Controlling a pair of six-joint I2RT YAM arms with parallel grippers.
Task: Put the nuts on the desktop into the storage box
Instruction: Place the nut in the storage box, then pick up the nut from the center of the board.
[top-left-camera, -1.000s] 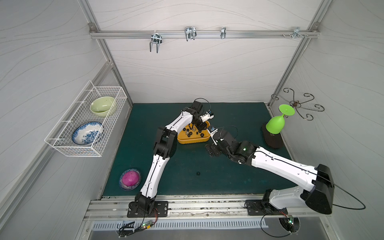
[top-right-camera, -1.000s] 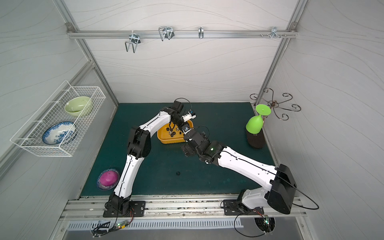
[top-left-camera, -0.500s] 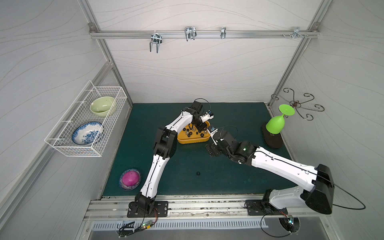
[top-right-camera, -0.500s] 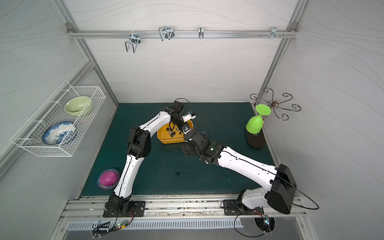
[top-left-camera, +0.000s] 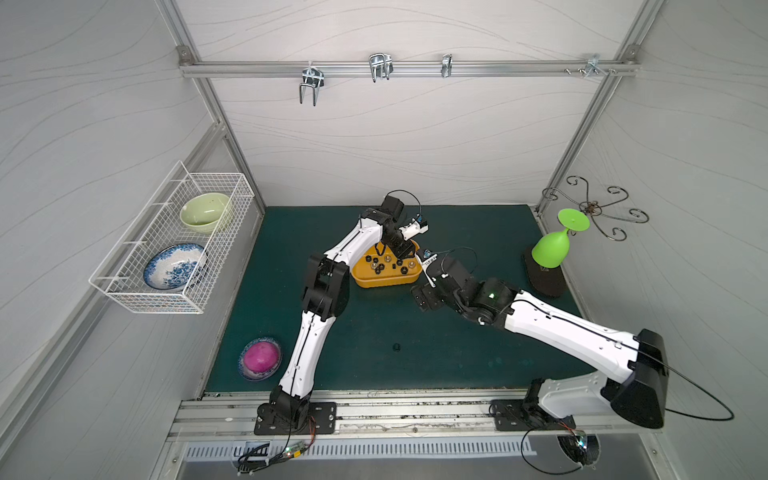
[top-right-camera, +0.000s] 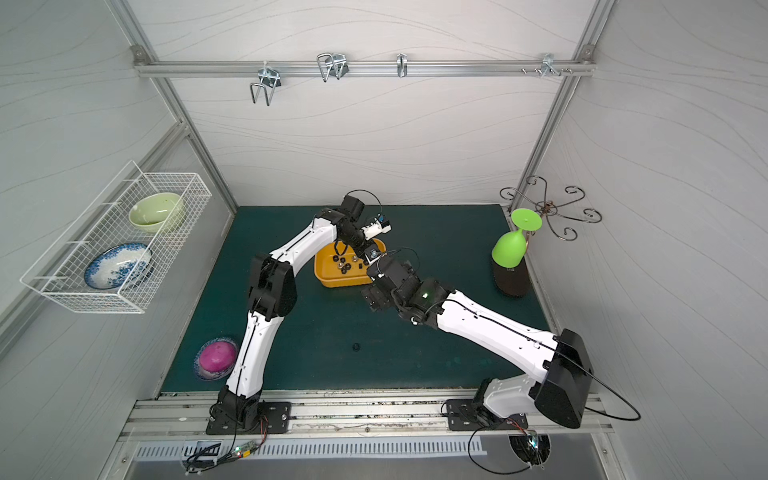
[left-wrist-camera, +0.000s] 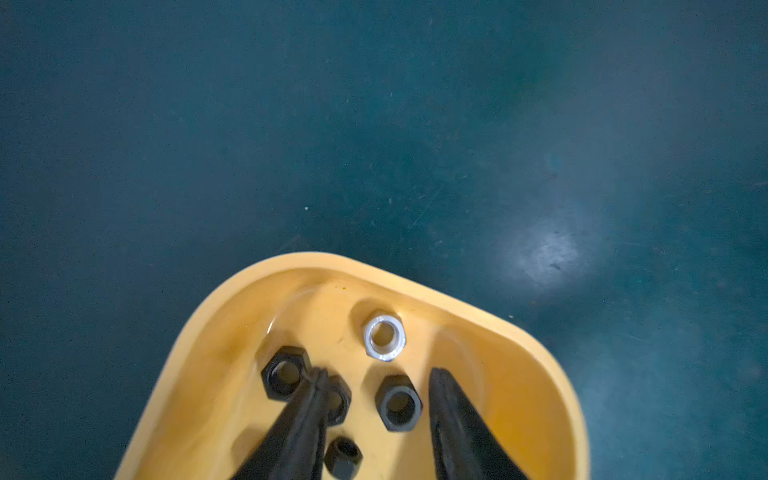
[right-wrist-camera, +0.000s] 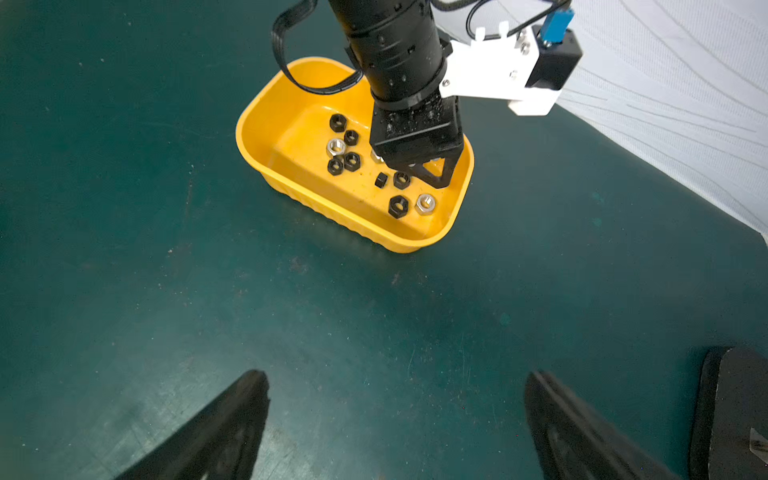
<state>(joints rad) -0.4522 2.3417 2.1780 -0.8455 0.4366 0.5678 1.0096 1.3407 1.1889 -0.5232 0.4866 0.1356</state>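
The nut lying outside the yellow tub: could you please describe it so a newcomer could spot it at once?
Find the flat dark teal-green desktop, then the shallow yellow-orange plastic storage box near its middle. Go from the box toward the desktop's front edge: a tiny black nut lies alone on the bare surface. The other nuts in view all sit inside the box.

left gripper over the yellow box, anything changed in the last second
Barely. The left gripper hangs in the storage box with jaws now parted, a black nut lying loose between them, apparently just let go. The open right gripper, the box and the lone nut on the desktop stayed put.
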